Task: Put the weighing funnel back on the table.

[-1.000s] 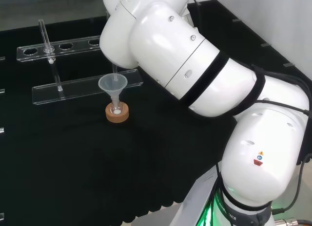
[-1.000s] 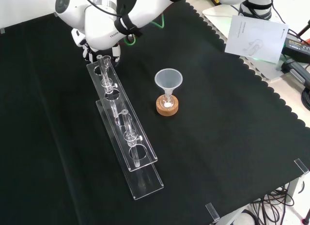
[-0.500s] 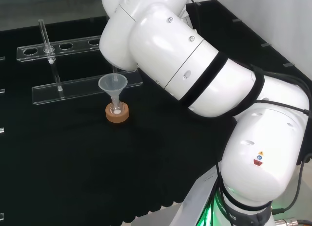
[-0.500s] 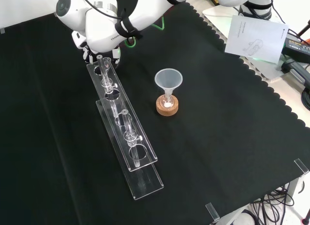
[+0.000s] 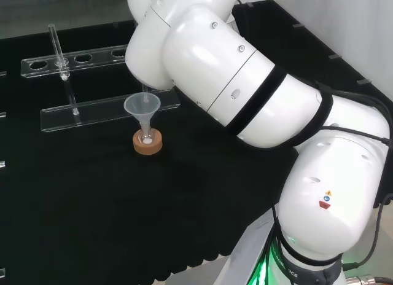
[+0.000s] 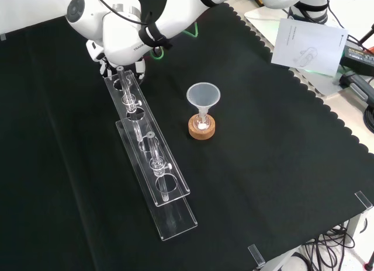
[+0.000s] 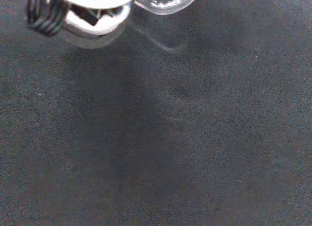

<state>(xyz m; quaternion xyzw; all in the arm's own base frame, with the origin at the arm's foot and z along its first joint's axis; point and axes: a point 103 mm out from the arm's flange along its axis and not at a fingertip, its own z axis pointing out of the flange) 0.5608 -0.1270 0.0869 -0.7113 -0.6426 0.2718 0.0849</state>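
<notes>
Wrist view: the weighing funnel lies just beside the hand, near the cloth; I cannot tell whether it is held.

No wording can be read. Small coloured warning stickers sit on the arm's lower link. Tiny dark lettering marks the link above the desk's far edge. A white sheet beyond the desk's far right corner carries a faint line drawing.
</notes>
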